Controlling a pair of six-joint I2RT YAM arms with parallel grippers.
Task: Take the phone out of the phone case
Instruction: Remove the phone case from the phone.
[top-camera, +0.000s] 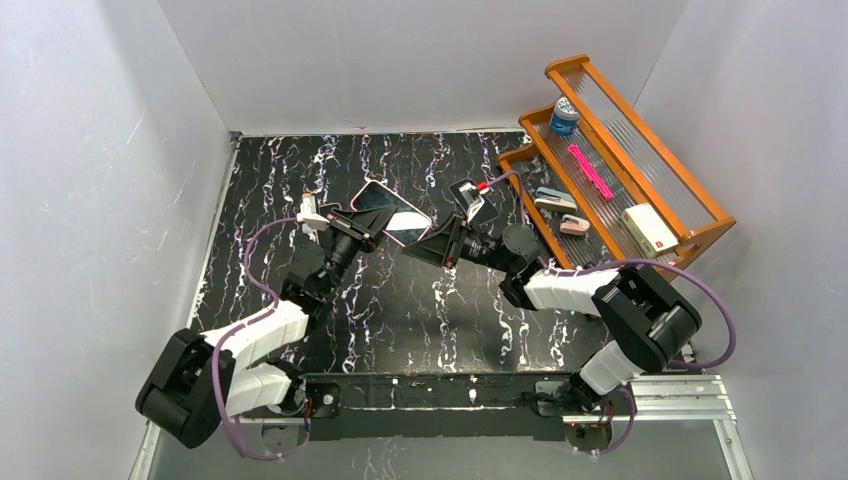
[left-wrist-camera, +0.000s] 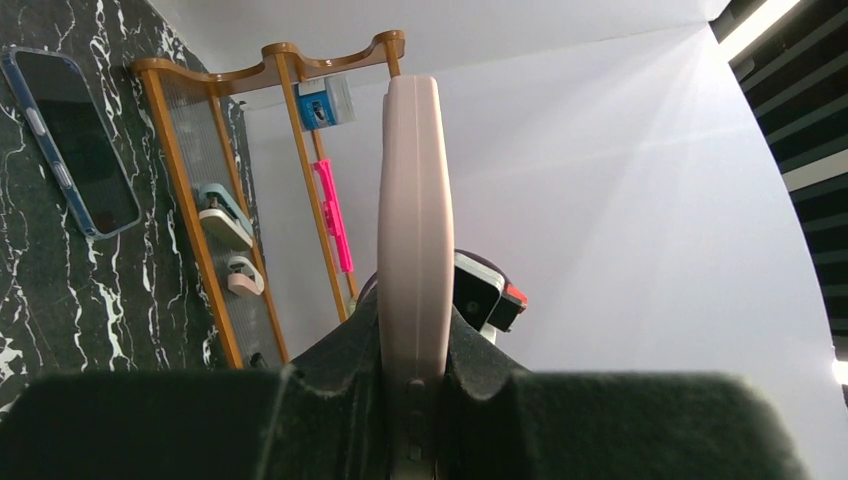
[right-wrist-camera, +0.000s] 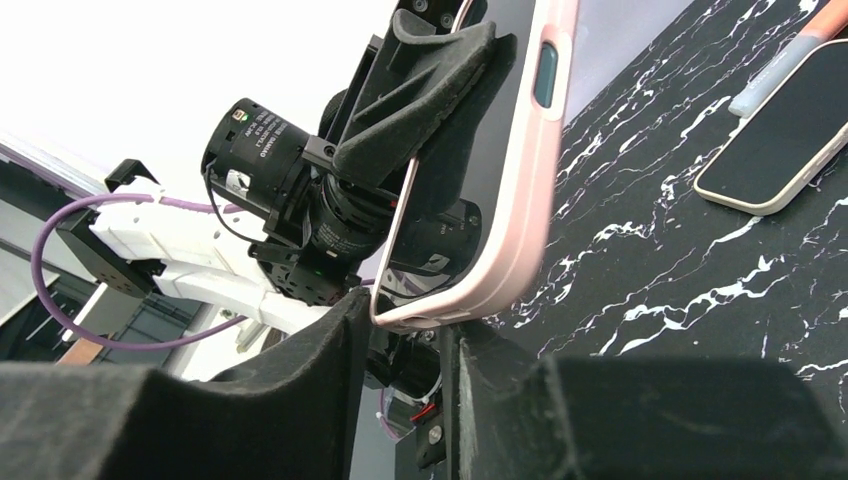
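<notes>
A phone in a pink case (top-camera: 392, 210) is held up above the table middle. My left gripper (top-camera: 372, 222) is shut on it; in the left wrist view the case (left-wrist-camera: 415, 200) stands edge-on between my left gripper's fingers (left-wrist-camera: 415, 330). My right gripper (top-camera: 432, 238) meets the case's near right corner. In the right wrist view the case (right-wrist-camera: 510, 200) hangs with its lower corner pinched at the fingertips of my right gripper (right-wrist-camera: 410, 325), one finger on the screen side and one on the back. The phone sits inside the case.
A second phone (top-camera: 475, 200) lies flat on the black marble table, just behind my right gripper; it also shows in the left wrist view (left-wrist-camera: 70, 140). A wooden rack (top-camera: 600, 90) at back right holds a jar (top-camera: 564, 115), a pink pen (top-camera: 590, 170) and a white box (top-camera: 648, 228).
</notes>
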